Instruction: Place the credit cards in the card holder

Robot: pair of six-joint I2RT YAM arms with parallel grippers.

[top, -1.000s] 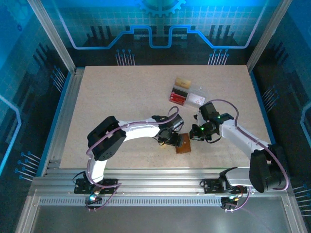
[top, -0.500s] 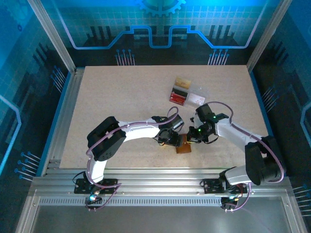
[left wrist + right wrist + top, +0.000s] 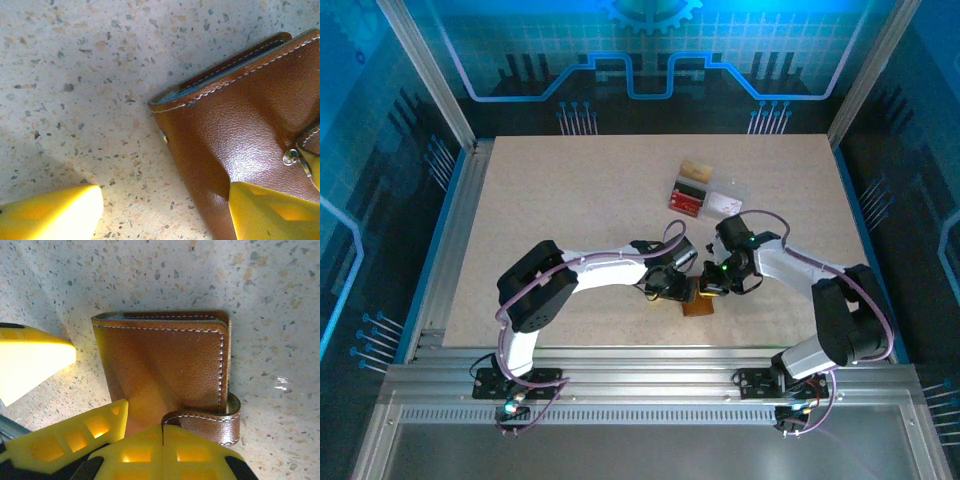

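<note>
Moved: your right arm swung in toward the card holder (image 3: 700, 303), and the right gripper (image 3: 713, 287) ended up over its near-right edge. The left arm did not shift.
Right gripper: jaws were closed on each other with nothing visible between them. In the right wrist view the tips (image 3: 145, 422) sat at the card holder's (image 3: 165, 360) edge, just beside the loose strap (image 3: 212, 422).
Left gripper: it (image 3: 672, 287) stood open and held nothing. In the left wrist view, one finger (image 3: 55, 212) was over bare table (image 3: 90, 75). The other overlapped the leather; I couldn't tell if it touched.
Card holder: it lay folded on the table between both grippers. The snap (image 3: 291, 157) was undone.
Cards: a blue-green strip (image 3: 215, 82) showed in the open edge. I couldn't tell whether it was a card or lining.
Tray: the clear tray (image 3: 728, 205) with red cards was well apart, further back.
Meaning: judging by this, you were set to brace the card holder with both arms. With nothing in either gripper, no card could go in yet.
Risk: a closed tip pushing on the edge could slide the card holder away.
</note>
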